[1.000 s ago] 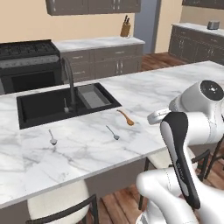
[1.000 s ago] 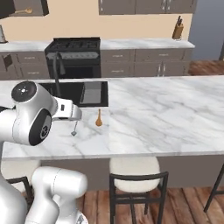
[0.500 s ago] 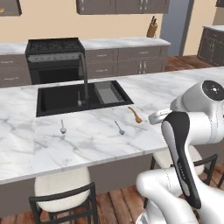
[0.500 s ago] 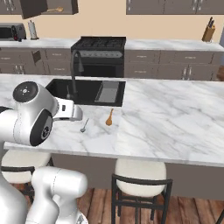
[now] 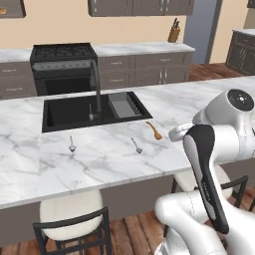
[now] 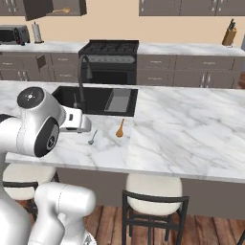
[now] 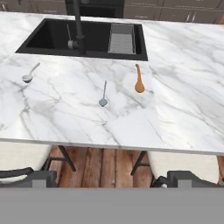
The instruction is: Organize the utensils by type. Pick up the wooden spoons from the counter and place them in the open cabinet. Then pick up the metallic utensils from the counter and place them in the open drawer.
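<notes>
- Kitchen with tan walls and dark grey-brown cabinetry surrounds a long counter [image 5: 99, 164] of white marble veined in grey, with round-seated stools [image 6: 154, 187] tucked under its near edge.
- Set into the counter is a black sink [image 5: 69, 112] with a tall dark faucet [image 5: 95, 84]; a grey dish rack [image 7: 121, 38] sits in the sink's right end.
- Behind it, along the back wall, stand a black stove [image 6: 111, 50], a microwave [image 6: 13, 34] and a knife block [image 6: 229, 34]; no writing or brand mark can be read on any of them.
- The claw hangs back over the stools, short of the counter's near edge, its jaws spread fully apart with nothing between them; its tips do not rise clear of the bottom of the hand view.
- The wooden spoon [image 7: 138, 81] lies ahead of the claw and slightly right, just before the sink's front corner, bowl pointing back toward the claw.
- One metal spoon [image 7: 103, 95] lies just left of the wooden one, almost straight ahead, bowl nearest the claw.
- The other metal spoon [image 7: 29, 73] lies well to the left, apart from the other two.
- High on the far wall, the cabinet [image 6: 44, 7] stands with its door swung open, and something tan shows inside it.
</notes>
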